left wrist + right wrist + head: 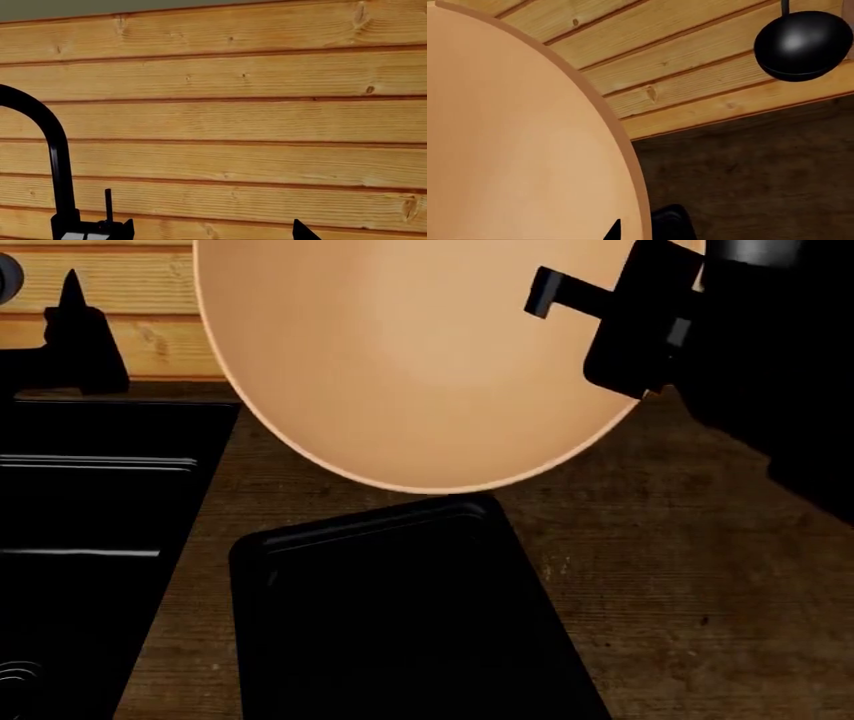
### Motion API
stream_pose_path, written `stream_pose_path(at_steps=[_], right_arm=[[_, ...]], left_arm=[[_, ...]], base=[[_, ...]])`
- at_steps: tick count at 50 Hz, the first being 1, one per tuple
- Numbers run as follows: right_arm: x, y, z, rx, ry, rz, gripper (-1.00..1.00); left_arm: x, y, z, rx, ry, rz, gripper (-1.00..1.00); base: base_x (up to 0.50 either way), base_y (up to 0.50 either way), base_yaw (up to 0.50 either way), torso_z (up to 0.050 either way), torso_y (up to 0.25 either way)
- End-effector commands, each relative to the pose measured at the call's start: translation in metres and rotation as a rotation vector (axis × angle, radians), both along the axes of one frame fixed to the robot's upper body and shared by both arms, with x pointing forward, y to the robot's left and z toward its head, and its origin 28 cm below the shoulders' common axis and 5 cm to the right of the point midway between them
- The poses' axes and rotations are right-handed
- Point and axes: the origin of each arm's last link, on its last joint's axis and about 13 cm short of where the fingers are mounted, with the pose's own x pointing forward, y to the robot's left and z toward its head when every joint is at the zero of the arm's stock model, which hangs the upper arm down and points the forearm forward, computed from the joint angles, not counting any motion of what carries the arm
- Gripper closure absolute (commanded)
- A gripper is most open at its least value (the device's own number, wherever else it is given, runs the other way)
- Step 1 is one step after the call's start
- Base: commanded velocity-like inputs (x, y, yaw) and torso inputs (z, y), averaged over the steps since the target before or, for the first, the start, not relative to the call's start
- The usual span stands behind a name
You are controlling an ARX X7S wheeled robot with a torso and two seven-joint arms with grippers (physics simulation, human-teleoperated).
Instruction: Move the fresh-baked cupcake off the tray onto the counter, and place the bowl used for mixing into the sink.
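The right tool (627,325) grips the bowl (400,360) by its rim, lifted above the tray (400,630). It should travel level toward the sink (80,510) beside the tray, lowering before release. I cannot tell the left tool's state.

our right gripper (561,295): matte black, blocky housing, flat squared finger | our right arm (774,360): bulky black shell, grey cap on top | no markings we can see

One bowl (400,360), one tray (400,630), one sink (80,540), one faucet (53,150), one black round utensil (802,46)
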Motion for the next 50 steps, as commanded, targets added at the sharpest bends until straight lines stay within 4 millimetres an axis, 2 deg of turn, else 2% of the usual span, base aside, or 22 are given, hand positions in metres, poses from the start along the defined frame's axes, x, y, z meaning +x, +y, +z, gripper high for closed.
stream_pose_path(at_steps=[1,21,23,24,31,33,37,45,50], right_arm=[[0.001,0.001,0.002,-0.042,-0.009,-0.055,1.00],[0.001,0.001,0.002,-0.042,-0.009,-0.055,1.00],[-0.002,0.003,0.010,0.023,0.024,-0.010,1.00],[-0.003,0.003,0.017,0.110,0.080,0.025,1.00],[-0.014,0.003,0.046,0.192,0.191,0.005,1.00],[-0.014,0.004,0.049,0.211,0.232,0.007,1.00],[-0.017,0.005,0.048,0.263,0.286,0.024,1.00],[-0.027,0.005,0.041,0.252,0.347,-0.001,1.00],[-0.035,0.001,0.034,0.246,0.360,-0.029,1.00]], left_arm=[[0.001,0.000,0.000,-0.015,-0.003,-0.005,-1.00],[0.001,0.000,0.000,-0.015,-0.003,-0.005,-1.00],[0.001,0.000,0.000,-0.015,-0.001,-0.003,-1.00],[0.002,0.000,0.000,-0.014,0.000,-0.003,-1.00],[0.004,0.001,0.003,-0.020,0.000,0.001,-1.00],[0.004,0.000,0.003,-0.020,0.000,-0.001,-1.00],[0.004,0.001,0.003,-0.020,-0.001,0.003,-1.00],[0.004,0.003,0.002,-0.020,-0.003,0.010,-1.00],[0.005,0.013,0.011,-0.028,-0.031,0.059,-1.00]], base=[[0.00,0.00,0.00,0.000,0.000],[0.00,0.00,0.00,0.000,0.000],[0.00,0.00,0.00,0.000,0.000],[0.00,0.00,0.00,0.000,0.000],[0.00,0.00,0.00,0.000,0.000],[0.00,0.00,0.00,0.000,0.000],[0.00,0.00,0.00,0.000,0.000],[0.00,0.00,0.00,0.000,0.000],[0.00,0.00,0.00,0.000,0.000]])
